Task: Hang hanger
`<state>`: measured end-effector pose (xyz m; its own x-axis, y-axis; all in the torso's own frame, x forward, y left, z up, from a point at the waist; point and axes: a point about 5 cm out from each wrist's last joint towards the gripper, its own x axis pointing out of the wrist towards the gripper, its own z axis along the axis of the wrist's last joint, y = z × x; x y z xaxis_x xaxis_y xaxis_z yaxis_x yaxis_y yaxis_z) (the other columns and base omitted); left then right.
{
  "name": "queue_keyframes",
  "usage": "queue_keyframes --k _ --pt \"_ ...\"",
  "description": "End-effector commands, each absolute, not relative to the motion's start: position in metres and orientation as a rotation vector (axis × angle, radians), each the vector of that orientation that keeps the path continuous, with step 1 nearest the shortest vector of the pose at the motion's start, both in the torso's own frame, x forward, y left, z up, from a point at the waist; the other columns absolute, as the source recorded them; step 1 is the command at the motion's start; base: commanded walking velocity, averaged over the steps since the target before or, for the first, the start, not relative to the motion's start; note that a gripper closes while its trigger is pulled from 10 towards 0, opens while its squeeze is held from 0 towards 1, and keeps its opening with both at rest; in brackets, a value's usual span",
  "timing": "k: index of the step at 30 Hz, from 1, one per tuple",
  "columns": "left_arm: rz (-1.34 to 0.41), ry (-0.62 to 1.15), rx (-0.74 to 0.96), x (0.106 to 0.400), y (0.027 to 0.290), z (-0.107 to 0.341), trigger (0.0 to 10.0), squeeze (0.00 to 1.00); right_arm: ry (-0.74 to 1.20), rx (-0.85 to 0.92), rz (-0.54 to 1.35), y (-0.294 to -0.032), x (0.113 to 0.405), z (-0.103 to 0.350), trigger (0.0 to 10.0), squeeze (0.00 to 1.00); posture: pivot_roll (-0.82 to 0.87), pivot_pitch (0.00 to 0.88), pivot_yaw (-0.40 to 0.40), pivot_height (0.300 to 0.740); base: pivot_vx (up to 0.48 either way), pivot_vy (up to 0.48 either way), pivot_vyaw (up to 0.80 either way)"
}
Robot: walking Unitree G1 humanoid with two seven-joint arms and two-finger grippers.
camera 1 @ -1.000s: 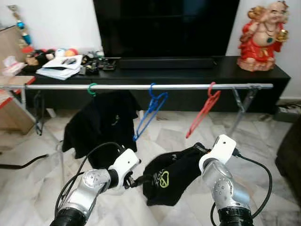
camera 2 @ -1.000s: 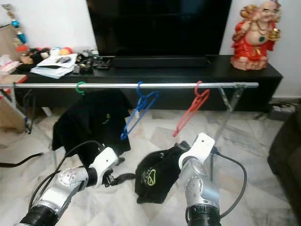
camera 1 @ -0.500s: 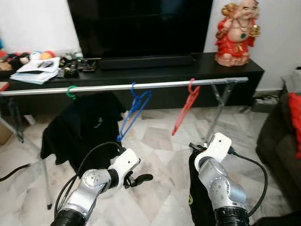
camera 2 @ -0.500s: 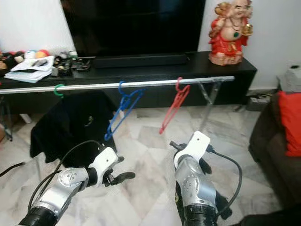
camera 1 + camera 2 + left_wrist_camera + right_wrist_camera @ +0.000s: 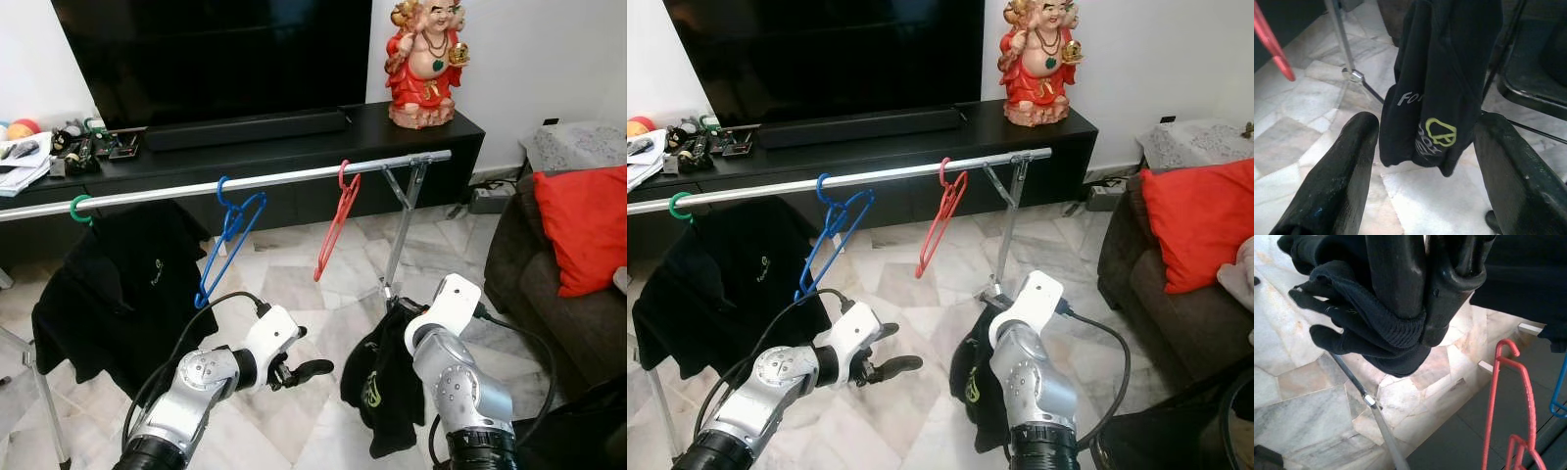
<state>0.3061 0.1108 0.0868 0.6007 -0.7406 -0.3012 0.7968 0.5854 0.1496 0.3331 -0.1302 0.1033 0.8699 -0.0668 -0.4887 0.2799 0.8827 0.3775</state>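
- I see a rail (image 5: 245, 182) running left to right before the TV stand (image 5: 294, 137).
- A shirt (image 5: 108, 284) hangs at its left, then two hangers (image 5: 227, 235) (image 5: 336, 217).
- A statue (image 5: 424, 61) stands on the stand's right end.
- A sofa (image 5: 549, 284) sits right, cushion (image 5: 588, 225) on it.
- Another garment (image 5: 382, 377) hangs low before the rail's right leg (image 5: 400, 230).

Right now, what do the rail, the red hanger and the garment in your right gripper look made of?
Rail: looks like metal tube, silvery with a bright sheen.
Red hanger: probably plastic or coated wire; thin, uniformly coloured, glossy.
Garment: soft black knit fabric, matte, with a ribbed edge bunched in the shut right gripper and a yellow-green printed logo.
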Motion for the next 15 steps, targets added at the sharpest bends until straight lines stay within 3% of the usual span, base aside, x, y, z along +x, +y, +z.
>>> queue_keyframes --k 1,5,15 --pt "-0.880 0.199 0.289 0.3074 0.1149 0.0889 10.0 0.00 0.435 0.455 -0.148 -0.1229 0.3389 0.1200 10.0 0.00 0.05 0.012 0.065 0.740 0.000 -0.360 -0.80" --pt "-0.860 0.191 0.294 0.3101 0.1151 0.0914 10.0 0.00 0.433 0.453 -0.144 -0.1227 0.3399 0.1207 10.0 0.00 0.05 0.005 0.061 0.740 0.000 -0.480 -0.80" --pt "-0.871 0.200 0.286 0.3087 0.1137 0.0895 10.0 0.00 0.439 0.421 -0.111 -0.1190 0.3427 0.1224 10.0 0.00 0.05 0.006 0.049 0.740 0.000 0.000 -0.80"
